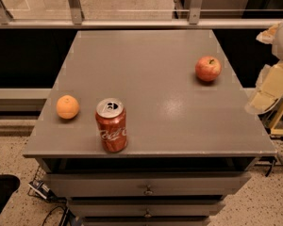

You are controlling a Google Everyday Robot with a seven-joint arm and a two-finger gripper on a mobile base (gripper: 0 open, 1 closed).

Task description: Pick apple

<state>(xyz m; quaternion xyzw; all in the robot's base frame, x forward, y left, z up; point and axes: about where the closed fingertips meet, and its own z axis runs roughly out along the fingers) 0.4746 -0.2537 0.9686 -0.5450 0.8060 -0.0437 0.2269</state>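
Apple (pixel 208 68), far right on surface (pixel 151 74): I am planning a centred, top-down grasp so it cannot roll, the gripper (pixel 266 92) sitting off the right edge, fully open.

My single camera looks steeply down on the tabletop (pixel 151 65) from its front, fairly near; my hand (pixel 270 89) shows at the right edge.

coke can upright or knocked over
Upright: the coke can stands on its base near the front edge of the table, silver top facing up. The gripper hangs off the right side, apart from the apple.
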